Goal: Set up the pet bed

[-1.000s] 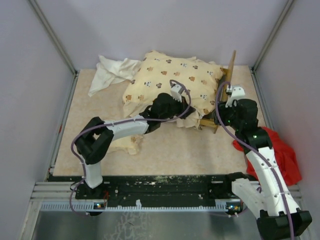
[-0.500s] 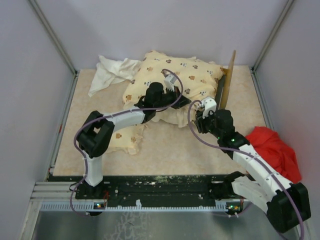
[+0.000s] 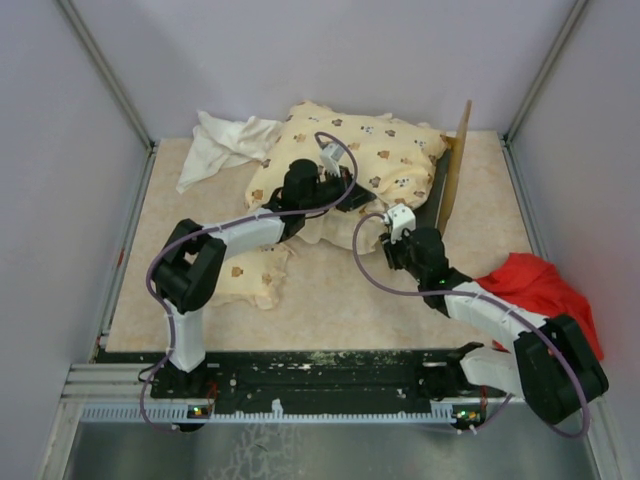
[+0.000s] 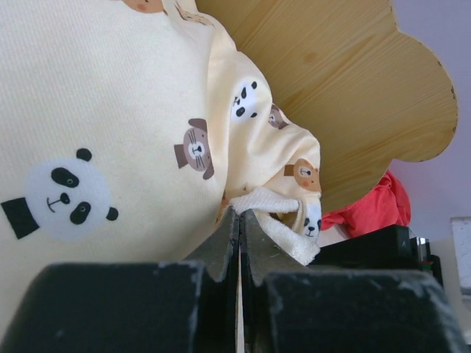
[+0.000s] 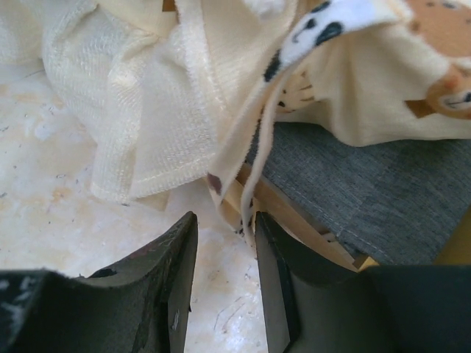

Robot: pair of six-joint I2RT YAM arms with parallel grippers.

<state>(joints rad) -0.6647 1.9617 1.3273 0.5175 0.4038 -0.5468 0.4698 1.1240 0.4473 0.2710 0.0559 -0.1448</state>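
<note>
Top view: I count one bed frame (image 3: 455, 165), its headboard upright at the far right of the table (image 3: 330, 310), one animal-print cushion (image 3: 385, 150) heaped on it, one small pillow (image 3: 250, 280) lying apart at near left, one white cloth (image 3: 222, 145) and one red cloth (image 3: 545, 290). Against half a second ago, the right arm has moved further left and lies lower and flatter. The left arm has pushed further over the cushion. The left gripper (image 3: 343, 188) rests on the cushion's near edge; the right gripper (image 3: 388, 232) points at the frame's near corner. Left wrist view: the left gripper (image 4: 239, 220) has its jaws pressed together, pinching a cushion (image 4: 110, 110) corner, with the wavy headboard (image 4: 353, 88) behind. Right wrist view: the right gripper (image 5: 227, 224) has its jaws parted and holds nothing. Loose cushion (image 5: 221, 59) fabric hangs just ahead, beside the grey base (image 5: 383, 191).
</note>
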